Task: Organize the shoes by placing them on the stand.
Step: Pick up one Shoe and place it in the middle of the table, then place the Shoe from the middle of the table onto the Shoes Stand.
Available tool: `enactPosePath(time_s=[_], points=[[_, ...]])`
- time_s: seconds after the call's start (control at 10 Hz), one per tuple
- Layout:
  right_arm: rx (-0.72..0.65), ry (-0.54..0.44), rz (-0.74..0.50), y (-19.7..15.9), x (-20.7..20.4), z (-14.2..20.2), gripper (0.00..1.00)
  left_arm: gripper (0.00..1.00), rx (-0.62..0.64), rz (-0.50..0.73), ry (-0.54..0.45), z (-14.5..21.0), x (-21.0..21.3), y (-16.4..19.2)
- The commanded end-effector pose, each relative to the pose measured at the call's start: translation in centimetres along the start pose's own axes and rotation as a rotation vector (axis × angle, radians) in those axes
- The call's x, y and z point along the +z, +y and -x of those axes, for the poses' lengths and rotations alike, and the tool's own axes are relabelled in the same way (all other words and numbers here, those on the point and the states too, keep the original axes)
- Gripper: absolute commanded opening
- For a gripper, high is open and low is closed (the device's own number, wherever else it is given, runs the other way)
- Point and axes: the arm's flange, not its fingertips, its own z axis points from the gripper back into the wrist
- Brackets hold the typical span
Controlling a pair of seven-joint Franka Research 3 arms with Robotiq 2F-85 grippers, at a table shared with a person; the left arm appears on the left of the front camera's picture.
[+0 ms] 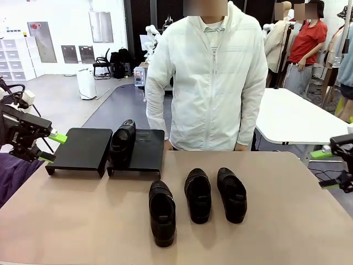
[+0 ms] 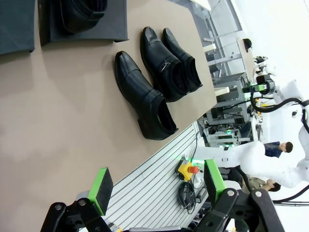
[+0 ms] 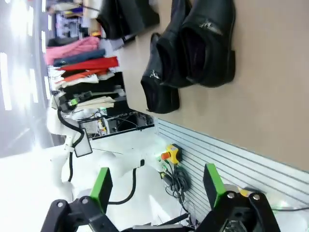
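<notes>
Three black glossy shoes lie loose on the tan table: one nearest me [image 1: 162, 212], one in the middle [image 1: 198, 194] and one on the right [image 1: 231, 194]. Another shoe [image 1: 122, 142] stands on the left part of the stand's right section [image 1: 148, 148]. The stand's left section [image 1: 80, 148] is bare. My left gripper [image 1: 53, 147] hovers open at the table's left edge, holding nothing. Off the right edge, my right gripper [image 1: 326, 170] is open too. In the left wrist view the loose shoes lie beyond the open fingers [image 2: 100, 189]. The right wrist view shows them [image 3: 210, 43] beyond its open fingers [image 3: 212, 183].
A person in a white jacket [image 1: 212, 77] stands at the table's far side, to the right of the stand, hands down out of sight. A white table [image 1: 298, 118] stands behind on the right. The table's near left part is bare.
</notes>
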Motion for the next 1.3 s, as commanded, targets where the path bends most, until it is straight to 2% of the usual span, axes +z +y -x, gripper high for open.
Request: enactPosePath(time_s=[0.0, 1.1, 1.2], points=[[-0.015, 0.021, 0.044, 2.4, -1.1, 0.1, 1.0, 0.98, 0.004, 0.001, 0.006, 0.1, 0.2, -0.1], [-0.015, 0.021, 0.044, 2.4, -1.1, 0.1, 1.0, 0.98, 0.0, 0.0, 0.0, 0.0, 0.0, 0.0], [-0.015, 0.021, 0.044, 2.4, -1.1, 0.1, 1.0, 0.98, 0.019, -0.127, -0.005, -0.3, -2.1, -3.3]])
